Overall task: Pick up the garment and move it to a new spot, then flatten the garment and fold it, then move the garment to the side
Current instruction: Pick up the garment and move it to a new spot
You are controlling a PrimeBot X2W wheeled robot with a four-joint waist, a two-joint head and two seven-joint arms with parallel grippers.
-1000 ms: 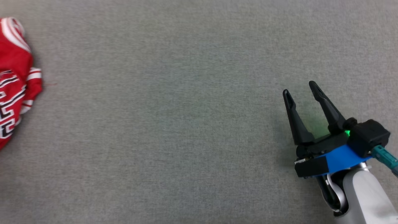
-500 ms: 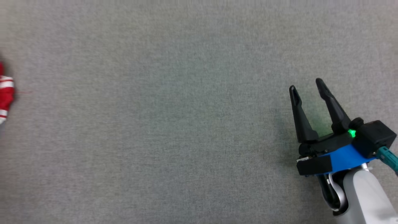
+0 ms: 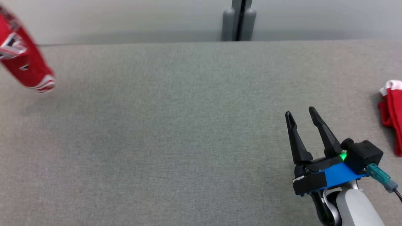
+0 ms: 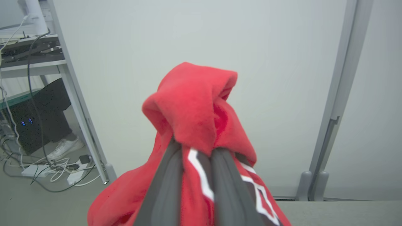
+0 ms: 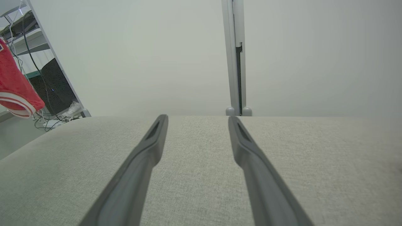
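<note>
The red garment (image 3: 26, 64), with white and black trim, hangs in the air over the table's far left corner. In the left wrist view my left gripper (image 4: 196, 150) is shut on a bunched fold of the garment (image 4: 191, 100), which drapes over and between both fingers. The garment's hem (image 5: 17, 94) also shows at the left of the right wrist view. My right gripper (image 3: 300, 114) hovers low over the grey table (image 3: 176, 125) at the right, open, nothing between its fingers (image 5: 150, 141).
A second red cloth (image 3: 392, 119) lies at the table's right edge. The table's far edge (image 3: 141, 43) meets a pale wall with a grey post (image 3: 238, 20). Left of the table stand a shelf frame (image 4: 78, 103), floor cables (image 4: 53, 169) and a person's white shoe (image 4: 64, 147).
The head camera has tilted up, bringing the table's far edge and wall into view. The garment, which lay on the table at the left, now hangs in the air.
</note>
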